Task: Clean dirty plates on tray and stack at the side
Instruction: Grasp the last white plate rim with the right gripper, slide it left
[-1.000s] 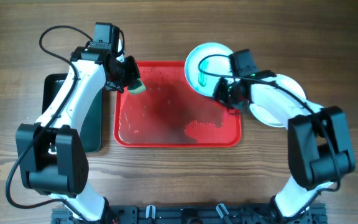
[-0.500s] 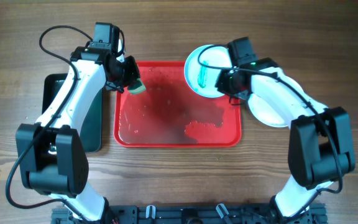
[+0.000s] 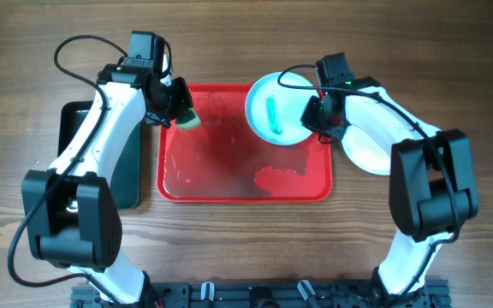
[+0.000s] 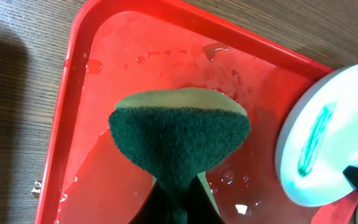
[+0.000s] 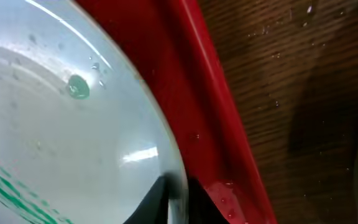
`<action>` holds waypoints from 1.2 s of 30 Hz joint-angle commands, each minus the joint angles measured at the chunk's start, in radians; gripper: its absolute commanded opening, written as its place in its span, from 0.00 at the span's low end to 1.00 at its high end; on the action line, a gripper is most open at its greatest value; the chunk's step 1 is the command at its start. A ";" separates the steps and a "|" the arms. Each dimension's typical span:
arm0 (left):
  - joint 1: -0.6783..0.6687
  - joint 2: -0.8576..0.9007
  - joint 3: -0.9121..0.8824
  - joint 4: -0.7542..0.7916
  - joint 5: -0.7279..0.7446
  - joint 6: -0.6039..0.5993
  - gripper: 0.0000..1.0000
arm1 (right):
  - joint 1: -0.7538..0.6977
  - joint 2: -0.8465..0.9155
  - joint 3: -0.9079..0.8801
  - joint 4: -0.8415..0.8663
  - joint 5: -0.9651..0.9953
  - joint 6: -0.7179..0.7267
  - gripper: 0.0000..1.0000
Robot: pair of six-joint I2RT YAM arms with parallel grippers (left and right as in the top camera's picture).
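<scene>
A pale plate (image 3: 276,109) with a teal smear is held over the red tray's (image 3: 229,190) top right corner. My right gripper (image 3: 317,117) is shut on its right rim; the rim shows between the fingers in the right wrist view (image 5: 178,193). My left gripper (image 3: 175,109) is shut on a green sponge (image 3: 188,121) above the tray's top left corner. In the left wrist view the sponge (image 4: 179,143) hangs over the wet tray (image 4: 110,56), with the plate (image 4: 325,143) at right. Another pale plate (image 3: 382,141) lies on the table right of the tray, partly under my right arm.
A narrow black tray (image 3: 125,162) lies left of the red tray, under my left arm. The red tray floor holds water and foam patches (image 3: 281,178). Wooden table (image 3: 246,248) surrounds everything.
My right gripper has tilted and shifted the smeared plate leftward, further over the tray. My left arm and sponge have not moved.
</scene>
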 commanded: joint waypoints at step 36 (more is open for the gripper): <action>0.000 -0.007 0.009 -0.002 -0.010 -0.010 0.04 | 0.206 0.105 0.084 0.004 -0.225 -0.088 0.22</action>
